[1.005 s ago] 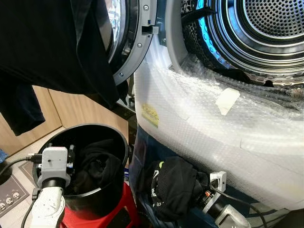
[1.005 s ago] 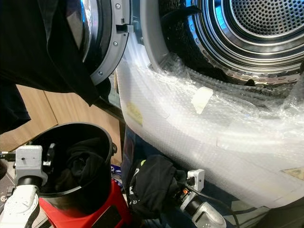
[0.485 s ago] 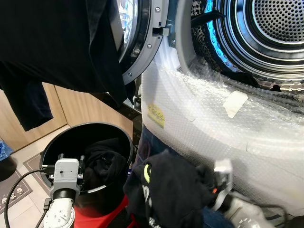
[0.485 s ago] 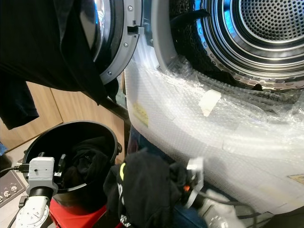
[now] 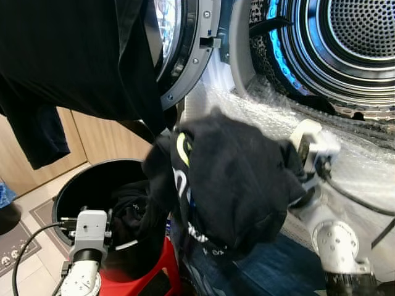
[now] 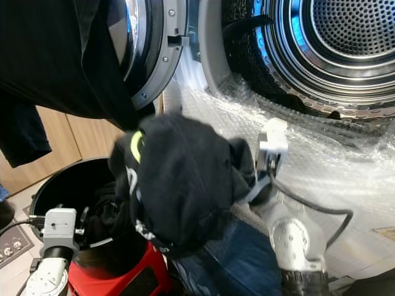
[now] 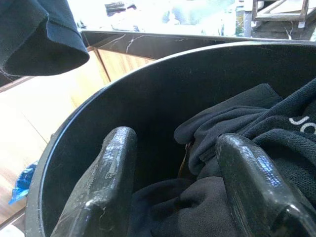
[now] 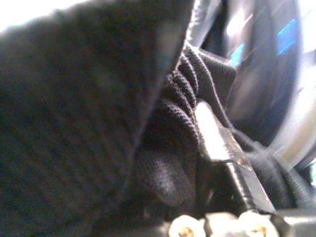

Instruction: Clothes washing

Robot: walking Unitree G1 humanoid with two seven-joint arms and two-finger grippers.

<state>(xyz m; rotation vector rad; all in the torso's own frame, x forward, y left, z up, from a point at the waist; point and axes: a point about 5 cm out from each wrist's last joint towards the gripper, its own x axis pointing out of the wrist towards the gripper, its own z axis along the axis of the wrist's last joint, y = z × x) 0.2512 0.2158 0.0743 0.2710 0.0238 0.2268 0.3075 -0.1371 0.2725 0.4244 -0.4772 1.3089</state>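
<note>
A black garment (image 5: 234,179) with a neon-yellow mark hangs bunched in front of the washer, just below the open drum (image 5: 364,37). My right gripper (image 8: 207,148) is shut on it, its fingers buried in the cloth. My left gripper (image 7: 175,140) stands open over the black bucket (image 5: 80,191), above the dark clothes (image 7: 237,128) lying inside, with nothing between its fingers. Another black garment (image 5: 68,61) is draped over the open washer door (image 5: 185,55).
The bucket stands on a red stool (image 5: 142,280). Bubble wrap (image 5: 370,160) covers the washer's front below the drum. Blue plastic sheeting lies low beside the stool. Wooden cabinet fronts (image 5: 92,142) stand at the left, and a patterned mat (image 5: 12,240) lies on the floor.
My right gripper has risen with the black garment from near the floor to just below the drum opening. The left gripper stays over the bucket. The camera shifted slightly.
</note>
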